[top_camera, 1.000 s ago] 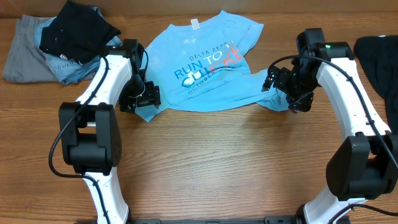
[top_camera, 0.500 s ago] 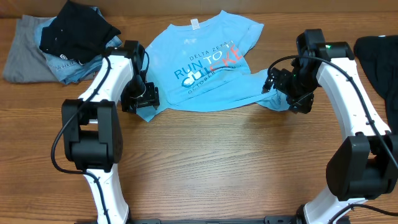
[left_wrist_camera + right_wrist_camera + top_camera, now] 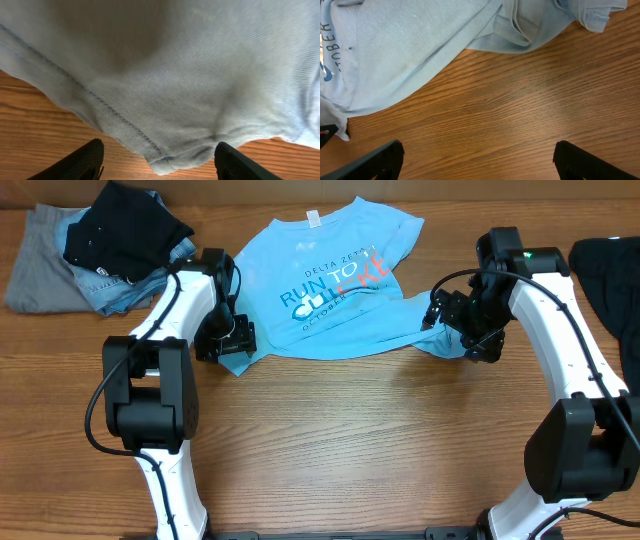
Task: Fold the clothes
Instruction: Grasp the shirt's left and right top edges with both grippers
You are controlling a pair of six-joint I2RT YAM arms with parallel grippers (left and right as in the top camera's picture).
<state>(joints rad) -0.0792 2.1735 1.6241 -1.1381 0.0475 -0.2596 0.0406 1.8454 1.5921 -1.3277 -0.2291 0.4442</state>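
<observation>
A light blue T-shirt (image 3: 330, 290) with red-and-white lettering lies spread at the back centre of the wooden table. My left gripper (image 3: 232, 342) is open at the shirt's lower left corner. In the left wrist view the hemmed corner (image 3: 165, 155) lies between the spread fingertips (image 3: 159, 161). My right gripper (image 3: 455, 330) is open at the shirt's lower right end. In the right wrist view the fingertips (image 3: 479, 156) span bare wood, with the shirt's edge (image 3: 420, 55) just beyond them.
A pile of grey, blue and black garments (image 3: 95, 245) lies at the back left. A black garment (image 3: 610, 265) lies at the right edge. The table's front half is bare wood (image 3: 360, 450).
My left gripper has shifted slightly toward the shirt's corner. The right arm and the shirt have not visibly moved.
</observation>
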